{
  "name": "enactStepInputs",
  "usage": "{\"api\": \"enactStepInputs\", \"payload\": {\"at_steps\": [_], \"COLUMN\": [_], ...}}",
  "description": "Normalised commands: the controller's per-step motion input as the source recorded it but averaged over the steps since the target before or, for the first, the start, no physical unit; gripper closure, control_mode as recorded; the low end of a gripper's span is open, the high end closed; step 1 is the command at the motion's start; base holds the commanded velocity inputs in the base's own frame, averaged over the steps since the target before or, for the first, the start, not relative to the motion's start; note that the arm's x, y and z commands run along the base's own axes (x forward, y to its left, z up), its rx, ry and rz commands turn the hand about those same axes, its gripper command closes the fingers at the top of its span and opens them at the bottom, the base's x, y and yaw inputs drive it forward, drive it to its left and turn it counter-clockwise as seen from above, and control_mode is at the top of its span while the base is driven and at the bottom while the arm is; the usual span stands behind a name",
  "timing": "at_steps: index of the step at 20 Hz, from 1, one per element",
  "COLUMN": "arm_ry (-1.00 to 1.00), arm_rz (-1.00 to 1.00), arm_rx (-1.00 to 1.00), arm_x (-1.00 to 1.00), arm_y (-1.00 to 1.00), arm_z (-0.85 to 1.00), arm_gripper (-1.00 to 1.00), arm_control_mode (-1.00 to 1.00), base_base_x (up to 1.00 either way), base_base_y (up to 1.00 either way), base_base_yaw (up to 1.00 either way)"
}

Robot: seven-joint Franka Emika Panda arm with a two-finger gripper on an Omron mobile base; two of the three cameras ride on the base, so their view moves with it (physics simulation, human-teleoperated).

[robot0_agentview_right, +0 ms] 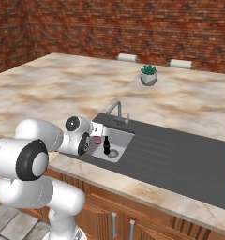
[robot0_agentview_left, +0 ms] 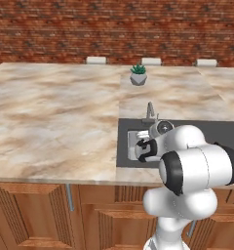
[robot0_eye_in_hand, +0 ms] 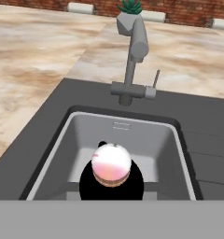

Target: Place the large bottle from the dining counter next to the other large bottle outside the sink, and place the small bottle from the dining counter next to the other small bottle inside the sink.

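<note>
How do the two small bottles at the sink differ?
The small bottle is pinkish-white and stubby; the other small bottle is black with a narrow neck. The pinkish one sits at the gripper, while the black one stands free, upright in the sink. Both are over the basin.

arm [robot0_agentview_left: 199, 166]: glossy white rounded shells | joints: black rings | wrist: round grey-rimmed disc

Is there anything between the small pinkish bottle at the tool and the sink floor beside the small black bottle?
Nothing visible does. The small pinkish bottle hangs over the open sink; the small black bottle stands beside it, not under it.
</note>
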Motion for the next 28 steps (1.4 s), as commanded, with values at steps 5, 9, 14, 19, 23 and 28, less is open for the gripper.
{"api": "enactStepInputs", "payload": {"at_steps": [5,9,14,19,23,28], "arm_ry": [0.0,0.0,0.0,0.0,0.0,0.0], "arm_rz": [0.0,0.0,0.0,0.0,0.01,0.03], "arm_rx": [0.0,0.0,0.0,0.0,0.0,0.0], "arm_x": [0.0,0.0,0.0,0.0,0.0,0.0], "arm_y": [0.0,0.0,0.0,0.0,-0.02,-0.13], "arm_z": [0.0,0.0,0.0,0.0,-0.02,-0.02], "arm_gripper": [1.0,1.0,1.0,1.0,1.0,1.0], "arm_control_mode": [1.0,1.0,1.0,1.0,-1.0,-1.0], "base_base_x": [0.0,0.0,0.0,0.0,0.0,0.0], "base_base_y": [0.0,0.0,0.0,0.0,0.0,0.0], "base_base_yaw": [0.0,0.0,0.0,0.0,0.0,0.0]}}
